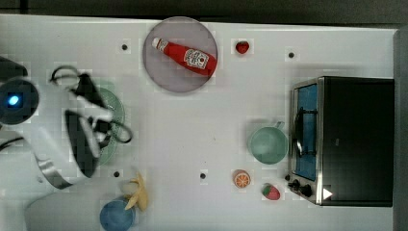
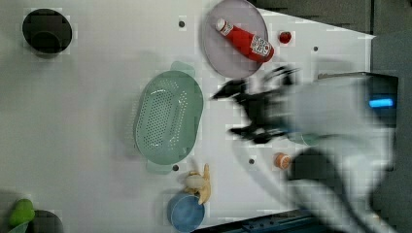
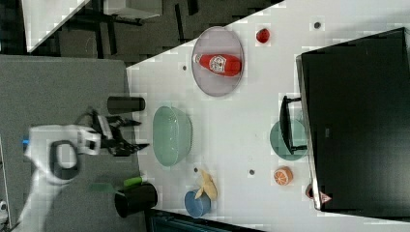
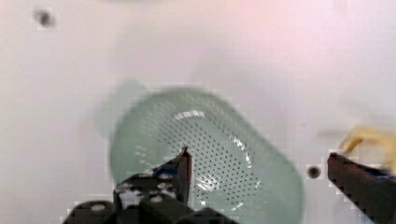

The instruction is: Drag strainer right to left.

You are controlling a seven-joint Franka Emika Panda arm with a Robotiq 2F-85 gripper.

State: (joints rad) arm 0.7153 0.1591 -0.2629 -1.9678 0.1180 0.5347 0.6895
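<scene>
The pale mint-green oval plastic strainer (image 2: 167,116), w/ dotted perforated bowl & small tab handles, sat upright on the white worktop (image 2: 97,97). In the left view it lay centre-left, long axis running up-down, one tab at its upper end & one at its lower. In the top view it was at the top view's left, mostly hidden under the arm. In the right view it sat near the worktop's edge on the right view's left.

The fingers (image 4: 257,175) stood wide apart & held nothing. In the wrist view one finger hung over the bowl's perforated floor, the other outside the rim toward the peeled yellow banana (image 4: 369,140), so the rim's long side fell between them. In the left view the gripper (image 2: 248,111) looked to be off the left view's right of the strainer, blurred; in the right view it sat to the right view's left of the strainer, off the worktop edge. Height above the rim: can't tell, though no contact was visible.

Judgement: only one arm here, so the move turned on the fingers straddling the wall on one long side. Coming down there would give a grip across the short axis, w/ the drag then going sideways to the long axis.

Nearby: grey round plate (image 2: 235,39) w/ red ketchup bottle (image 2: 245,39) just beyond the strainer's upper end in the left view, blue cup (image 2: 185,213) & banana just past its lower end. Smooth mint-green cup (image 1: 268,144) sat well apart, by the black toaster oven (image 1: 356,139).
</scene>
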